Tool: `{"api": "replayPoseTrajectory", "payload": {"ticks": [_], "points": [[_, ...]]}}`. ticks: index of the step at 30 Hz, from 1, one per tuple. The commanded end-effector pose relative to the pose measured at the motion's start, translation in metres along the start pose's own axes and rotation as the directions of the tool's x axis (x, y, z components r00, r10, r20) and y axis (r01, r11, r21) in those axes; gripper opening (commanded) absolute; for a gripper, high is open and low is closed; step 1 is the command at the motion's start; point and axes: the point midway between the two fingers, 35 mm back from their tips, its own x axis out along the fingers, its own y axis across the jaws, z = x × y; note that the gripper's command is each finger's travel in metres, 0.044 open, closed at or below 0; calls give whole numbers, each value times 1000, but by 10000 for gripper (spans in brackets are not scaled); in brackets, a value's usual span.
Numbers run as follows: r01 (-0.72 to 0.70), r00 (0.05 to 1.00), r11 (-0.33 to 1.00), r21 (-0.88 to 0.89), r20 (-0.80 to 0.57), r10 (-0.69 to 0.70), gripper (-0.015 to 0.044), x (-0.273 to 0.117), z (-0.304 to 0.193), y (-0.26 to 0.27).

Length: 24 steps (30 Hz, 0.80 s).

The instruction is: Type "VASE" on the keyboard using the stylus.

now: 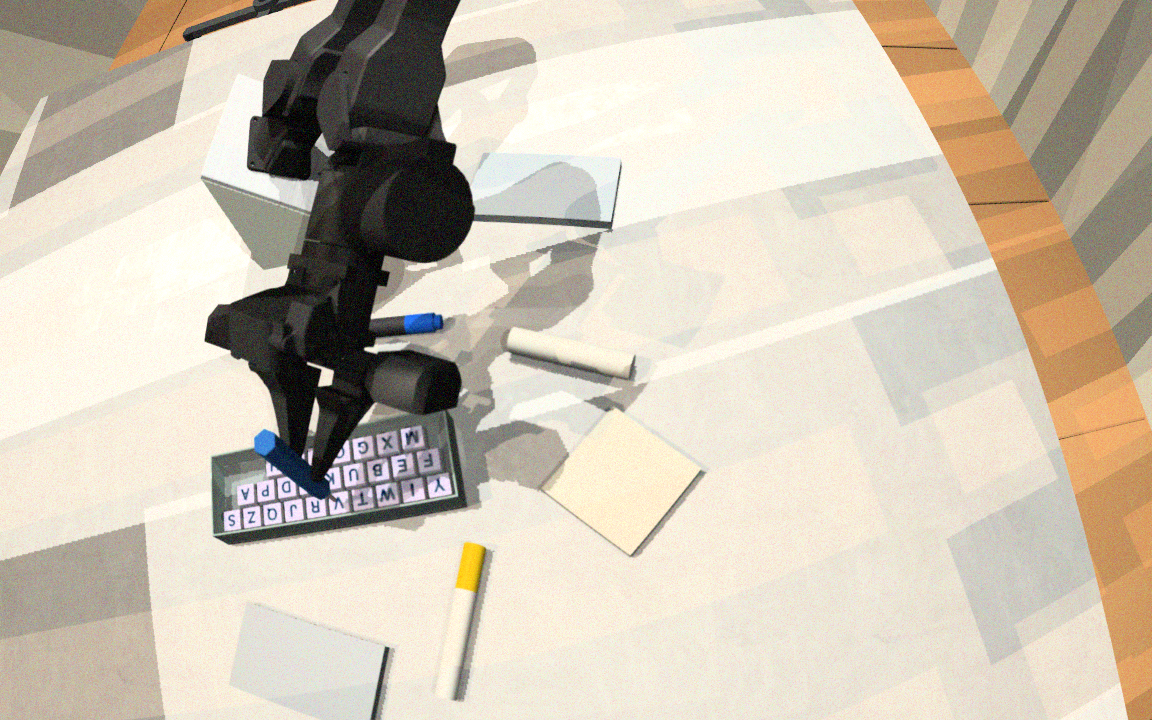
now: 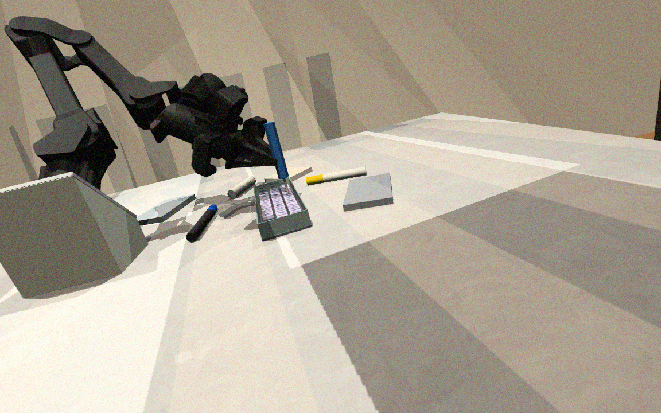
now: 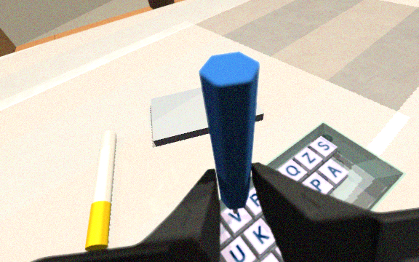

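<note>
My gripper (image 1: 309,469) (image 2: 275,161) (image 3: 233,173) is shut on the blue stylus (image 1: 287,461) (image 2: 276,146) (image 3: 231,127), which leans slightly above the keyboard (image 1: 383,514) (image 2: 286,226) (image 3: 362,156). The stylus's thin tip reaches down into the case, at the V key (image 1: 338,503) (image 3: 236,216). Whether that key is pressed down I cannot tell. The A key (image 1: 244,493) (image 3: 334,171), S key (image 1: 227,517) (image 3: 324,146) and E key (image 1: 400,464) show in the top view; E is out of sight in the wrist view. The fingers hide some back-row keys.
A yellow-and-white marker (image 1: 464,617) (image 2: 343,174) (image 3: 102,182) and a grey block (image 1: 307,662) (image 2: 369,191) (image 3: 177,118) lie beyond the keyboard. A blue-tipped pen (image 1: 423,323) (image 2: 202,223), a white cylinder (image 1: 569,353) (image 2: 241,187) and a large box (image 2: 40,236) stand or lie on the arm's side.
</note>
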Motion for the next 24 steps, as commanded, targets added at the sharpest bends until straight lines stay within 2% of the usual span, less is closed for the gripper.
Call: {"api": "replayPoseTrajectory", "payload": {"ticks": [1, 24], "points": [[3, 1000, 1000, 5, -1, -3, 81, 2, -3, -1], [3, 1000, 1000, 5, -1, -3, 81, 6, -10, -1]]}}
